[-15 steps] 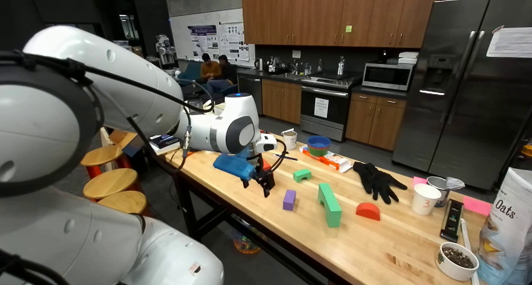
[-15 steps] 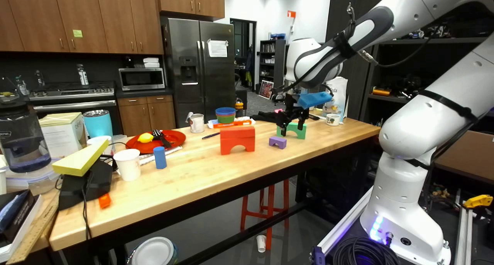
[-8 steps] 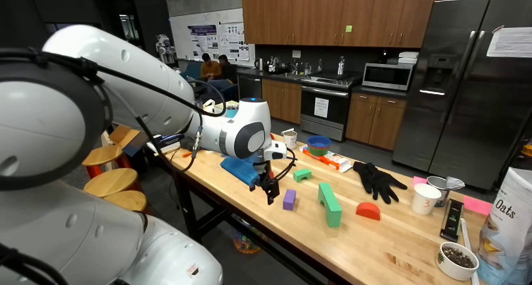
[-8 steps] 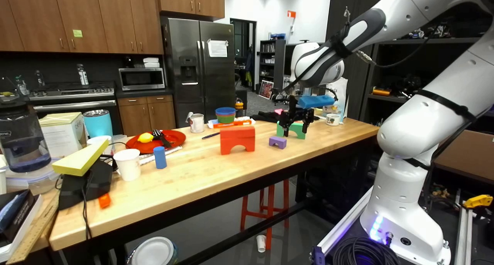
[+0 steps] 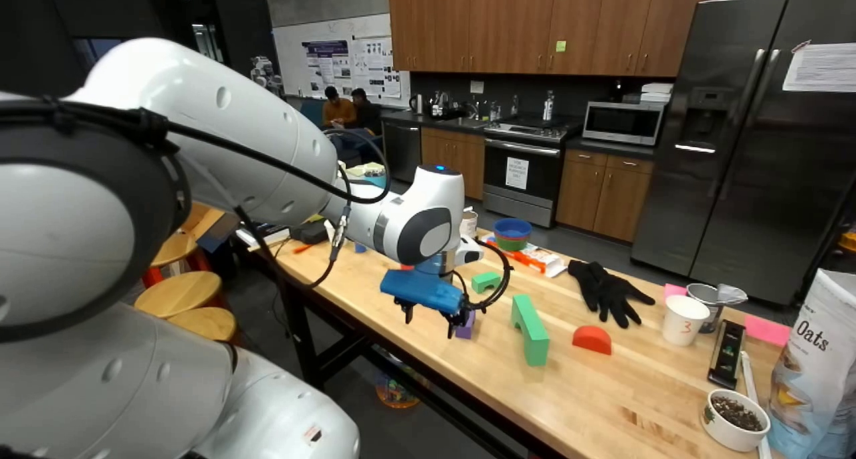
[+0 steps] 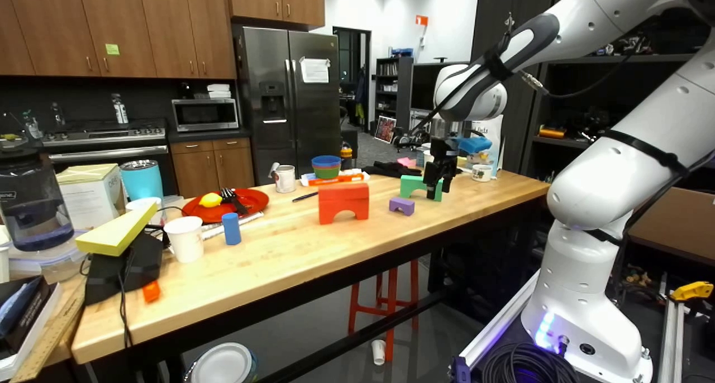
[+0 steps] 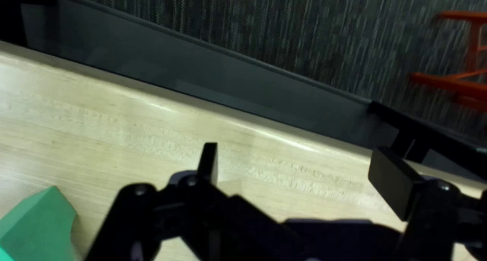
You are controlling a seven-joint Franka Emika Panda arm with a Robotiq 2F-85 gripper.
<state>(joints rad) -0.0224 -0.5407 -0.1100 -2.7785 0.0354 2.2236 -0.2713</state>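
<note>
A: How is the gripper (image 7: 298,169)?
B: Spread wide; in the wrist view its fingers (image 7: 393,183) stand well apart, with the table (image 7: 152,131) showing between them; it hangs over the table, tips down; how high, I cannot tell.
A: What is it nearest?
B: The green arch (image 6: 411,182) and the purple block (image 6: 404,202), both on the table; in an exterior view the gripper stands before the green arch's right end and hides part of it, though whether they touch I cannot tell; the purple block sits just left of the pair.
A: Which way do they point?
B: There, both long axes run left to right; each stands upright on two feet, cut-out down; seen left of the red half-round (image 5: 592,340) in an exterior view, the green arch runs from far to near, its near end toward the lower right.
A: What else is about?
B: The small arch (image 5: 485,280), also green, beyond the purple block, which the gripper partly covers from that side; gloves (image 5: 610,297) farther back; the red arch (image 6: 343,199), in an exterior view, well left of the purple block.
</note>
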